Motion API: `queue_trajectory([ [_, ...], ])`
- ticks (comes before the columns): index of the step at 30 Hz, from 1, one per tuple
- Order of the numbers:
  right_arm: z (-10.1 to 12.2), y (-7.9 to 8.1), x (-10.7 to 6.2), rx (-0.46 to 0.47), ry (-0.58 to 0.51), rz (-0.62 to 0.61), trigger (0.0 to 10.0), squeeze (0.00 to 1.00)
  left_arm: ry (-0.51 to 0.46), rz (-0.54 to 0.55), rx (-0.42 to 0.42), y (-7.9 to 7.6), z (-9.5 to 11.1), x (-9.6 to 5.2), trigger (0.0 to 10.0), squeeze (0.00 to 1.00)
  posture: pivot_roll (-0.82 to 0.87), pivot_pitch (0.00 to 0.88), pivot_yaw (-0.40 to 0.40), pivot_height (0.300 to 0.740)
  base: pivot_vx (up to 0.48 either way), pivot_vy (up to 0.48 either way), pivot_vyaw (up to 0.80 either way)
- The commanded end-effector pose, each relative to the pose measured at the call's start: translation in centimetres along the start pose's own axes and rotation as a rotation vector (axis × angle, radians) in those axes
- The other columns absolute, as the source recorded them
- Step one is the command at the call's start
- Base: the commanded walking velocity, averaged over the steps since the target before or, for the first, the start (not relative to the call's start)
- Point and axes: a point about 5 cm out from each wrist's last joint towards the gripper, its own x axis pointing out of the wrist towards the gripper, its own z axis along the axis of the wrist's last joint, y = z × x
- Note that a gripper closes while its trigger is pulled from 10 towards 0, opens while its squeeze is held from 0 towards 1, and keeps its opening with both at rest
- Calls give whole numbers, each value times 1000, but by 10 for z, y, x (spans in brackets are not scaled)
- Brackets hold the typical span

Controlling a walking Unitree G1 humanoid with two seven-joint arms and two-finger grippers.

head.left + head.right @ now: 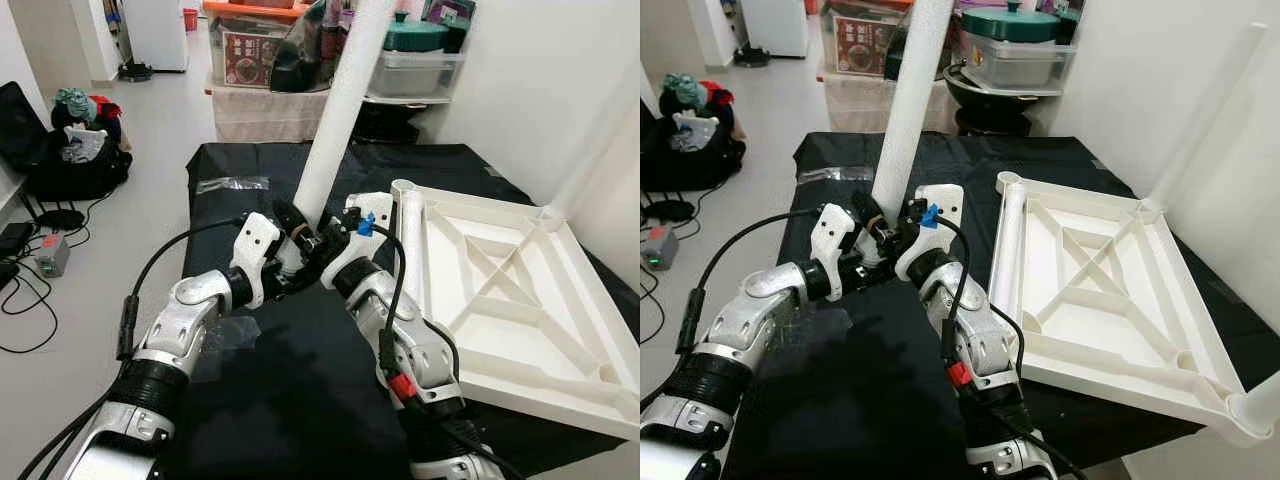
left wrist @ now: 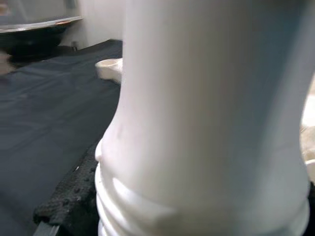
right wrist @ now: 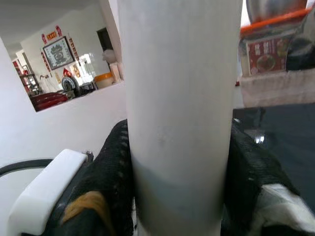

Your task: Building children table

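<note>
Both claws meet at the lower end of a white table leg (image 1: 335,110): the right gripper (image 3: 179,196) pinches it between its black fingers (image 3: 113,182), and the left gripper (image 1: 290,250) clamps it from the other side, just above its threaded end (image 2: 147,211). The leg stands tilted over a black-covered table (image 1: 290,390). Beside the leg, on its right, lies the upturned white tabletop (image 1: 500,300).
</note>
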Motion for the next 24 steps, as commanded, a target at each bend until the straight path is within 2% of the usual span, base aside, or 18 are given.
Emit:
queue_trajectory([
  [1,-1,5,4,71,12,-6,10000,1000,17,20,45,4,-3,-4,4039,0,21,0,-68,740,0,0,0],
  [3,1,1,4,87,24,-17,10000,1000,28,22,70,5,-5,-5,7961,0,24,0,-69,740,0,0,0],
  [4,1,1,4,87,24,-17,10000,1000,28,22,70,5,-5,-5,7961,0,24,0,-69,740,0,0,0],
  [5,2,1,4,88,28,-10,10000,1000,31,20,79,5,-5,-6,10000,0,25,0,-70,740,0,0,0],
  [11,8,1,6,92,33,17,10000,1000,40,4,113,5,-7,-9,10000,0,28,0,-71,740,0,0,0],
  [19,26,-2,19,198,-4,-12,10000,1000,88,-69,175,-5,-20,-15,10000,0,34,0,-75,740,0,0,0],
  [23,29,-1,23,202,-13,-21,10000,1000,96,-84,184,-8,-23,-16,10000,0,38,0,-79,740,0,0,0],
  [24,30,-3,24,197,-17,-32,10000,961,96,-90,186,-9,-23,-16,10000,0,39,0,-79,740,0,0,0],
])
